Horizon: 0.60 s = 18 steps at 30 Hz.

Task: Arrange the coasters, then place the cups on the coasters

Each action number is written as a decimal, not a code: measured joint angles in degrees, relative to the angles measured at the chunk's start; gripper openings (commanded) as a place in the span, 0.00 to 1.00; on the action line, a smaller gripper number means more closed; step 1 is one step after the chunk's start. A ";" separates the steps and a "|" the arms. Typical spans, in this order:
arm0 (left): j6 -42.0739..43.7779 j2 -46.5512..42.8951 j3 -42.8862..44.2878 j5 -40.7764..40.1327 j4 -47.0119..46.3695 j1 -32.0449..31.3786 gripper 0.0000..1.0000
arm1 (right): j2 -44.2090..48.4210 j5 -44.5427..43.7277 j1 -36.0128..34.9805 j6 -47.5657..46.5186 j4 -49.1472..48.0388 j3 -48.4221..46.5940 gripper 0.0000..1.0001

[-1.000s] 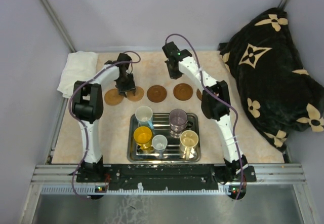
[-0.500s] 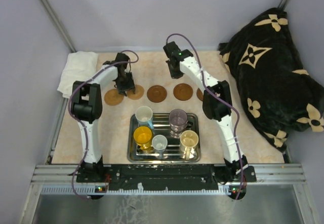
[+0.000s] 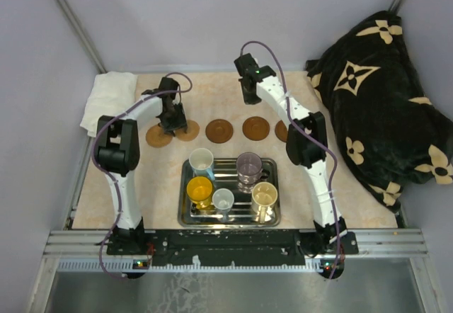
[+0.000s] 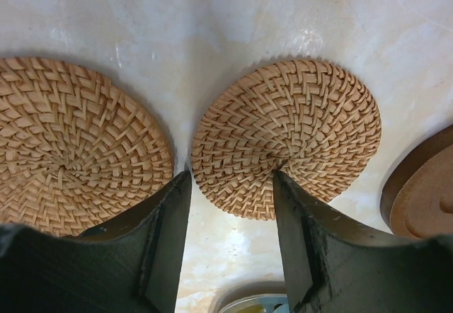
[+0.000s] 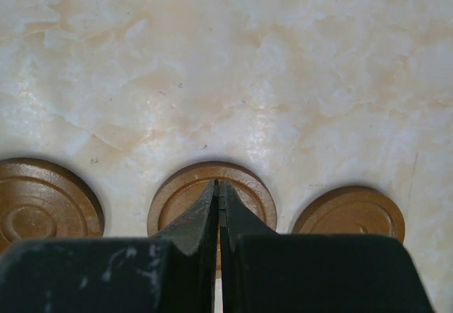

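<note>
The coasters (image 3: 219, 130) sit in a row across the table (image 3: 212, 90), just behind the tray (image 3: 228, 222). There are two woven ones at the left end and three plain brown discs to the right, and the last disc is half hidden under your right arm (image 3: 304, 143). The woven pair lie just beside each other, not quite touching.

All five cups (image 3: 223, 199) are on the tray:
- blue cup (image 3: 201, 160) at the back left corner
- purple cup (image 3: 248, 164) at the back right
- yellow cup (image 3: 199, 188), small white cup and cream cup (image 3: 264, 195) along the front

Your left pincer (image 4: 231, 177) is down low with its fingers apart, straddling the near edge of the right-hand woven coaster (image 4: 287, 136). It's got nothing clamped, and I can't tell if it's actually touching.

Your right pincer (image 5: 218, 185) is squeezed together and empty, hanging above the table on the far side of the row. In its own camera the tips line up with the middle brown disc (image 5: 244, 189).

There's also a white towel (image 3: 110, 99) at the far left corner and a black flowered blanket (image 3: 382, 93) off to the right.
</note>
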State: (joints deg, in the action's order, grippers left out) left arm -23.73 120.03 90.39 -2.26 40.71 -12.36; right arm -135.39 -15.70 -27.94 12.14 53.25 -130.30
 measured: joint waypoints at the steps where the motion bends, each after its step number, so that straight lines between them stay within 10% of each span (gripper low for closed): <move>1: -0.02 -0.26 -0.44 -0.09 -0.17 -0.02 0.57 | 0.09 -1.03 -0.02 0.28 0.07 0.00 0.00; 18: -0.48 -1.66 -1.92 -0.52 0.24 -0.52 0.66 | 14.05 -10.58 -0.02 0.52 -16.31 13.70 0.00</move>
State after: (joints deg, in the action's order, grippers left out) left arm -24.21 118.37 88.47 -2.79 40.95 -12.88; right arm -121.34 -26.28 -27.97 12.67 36.95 -116.60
